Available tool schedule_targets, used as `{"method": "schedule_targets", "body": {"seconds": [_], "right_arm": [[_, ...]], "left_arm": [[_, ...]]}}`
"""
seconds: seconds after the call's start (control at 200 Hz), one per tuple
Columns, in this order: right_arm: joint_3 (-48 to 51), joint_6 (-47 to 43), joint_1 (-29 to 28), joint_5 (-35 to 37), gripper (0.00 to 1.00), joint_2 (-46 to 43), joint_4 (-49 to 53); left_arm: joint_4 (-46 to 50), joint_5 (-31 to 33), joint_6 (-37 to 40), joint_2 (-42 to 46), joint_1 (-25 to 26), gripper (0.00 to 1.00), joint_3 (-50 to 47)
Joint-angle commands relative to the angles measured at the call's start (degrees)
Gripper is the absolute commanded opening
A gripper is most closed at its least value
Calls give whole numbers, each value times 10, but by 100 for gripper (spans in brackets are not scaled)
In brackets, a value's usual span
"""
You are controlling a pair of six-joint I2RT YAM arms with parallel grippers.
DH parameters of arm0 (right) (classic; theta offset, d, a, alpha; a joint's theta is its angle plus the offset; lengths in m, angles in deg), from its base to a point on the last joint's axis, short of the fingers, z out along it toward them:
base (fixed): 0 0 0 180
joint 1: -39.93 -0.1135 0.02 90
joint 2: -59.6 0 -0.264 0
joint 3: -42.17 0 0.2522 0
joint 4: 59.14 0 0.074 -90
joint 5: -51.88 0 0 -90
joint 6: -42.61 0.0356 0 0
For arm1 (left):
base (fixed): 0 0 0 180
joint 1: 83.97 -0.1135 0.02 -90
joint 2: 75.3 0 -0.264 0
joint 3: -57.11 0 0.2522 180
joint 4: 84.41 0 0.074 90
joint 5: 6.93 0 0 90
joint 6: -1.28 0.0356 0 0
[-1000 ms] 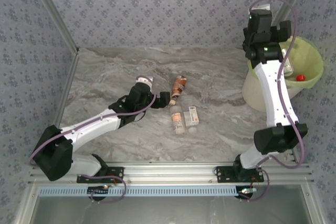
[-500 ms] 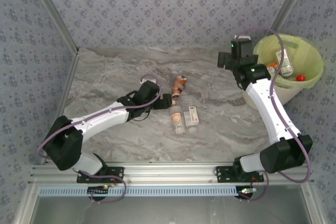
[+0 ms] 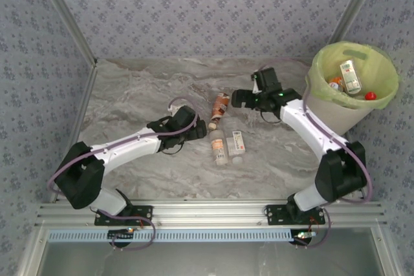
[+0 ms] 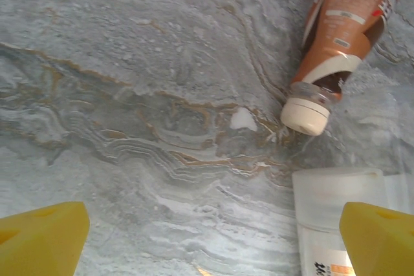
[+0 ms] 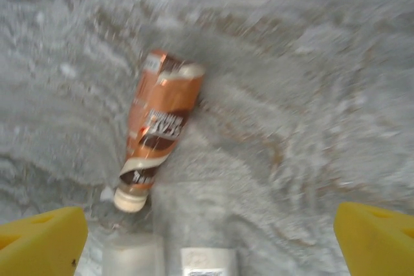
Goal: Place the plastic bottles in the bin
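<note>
Nearest the arm bases, two small clear plastic bottles (image 3: 219, 147) are lying side by side on the grey marbled table (image 3: 129, 88), with their long axes running near to far. Just left of them the left gripper (image 3: 202, 130) is hovering low, its jaws spread wide and gripping nothing. Its wrist camera (image 4: 210, 237) is showing bare marble between the yellow fingertips (image 4: 42, 234) and, at lower right, the pale cap end of one clear bottle (image 4: 336, 198), which is pointing away from the bases.

Just beyond, an orange-brown plastic bottle with a white cap (image 3: 220, 106) is resting on its side. Its long axis is also running near to far, leaning slightly right at the far end, and its cap is pointing toward the clear pair. The left wrist view is giving the cap and neck sharply (image 4: 343, 30). The right wrist view, which is blurred, is taking in the bottle's whole length (image 5: 158, 130).

The right gripper (image 3: 242, 99) is hanging just right of that bottle, jaws fully apart and empty (image 5: 210, 240).

Farthest off, at the right, a large round off-white bin lined with a lime-green bag (image 3: 323, 114) is holding several bottles, among them a white-labelled one (image 3: 350, 77).

A second ago the right gripper was over the bin; it has since been swinging down and left. The left arm has been reaching closer, while the three table bottles are lying as before.
</note>
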Motion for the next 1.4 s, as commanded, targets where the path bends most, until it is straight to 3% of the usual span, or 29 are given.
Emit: {"method": "schedule_targets", "body": {"seconds": [0.0,0.37,0.58,1.004,1.244,1.394], "right_arm": [[-9,18,-29,-25,100,47,20],[-7,55,-84,21,98,147,56],[7,87,-94,59,83,162,55],[44,75,-99,102,78,198,15],[44,63,-99,97,80,223,6],[48,54,-98,134,71,196,11]], "left_arm": [[16,38,-19,27,-6,99,-10],[25,55,-31,46,-14,99,-37],[19,49,-29,40,-16,100,-35],[-10,6,-16,32,-16,100,-40],[-16,4,-9,29,-16,99,-41],[-19,6,-8,26,-16,99,-39]]}}
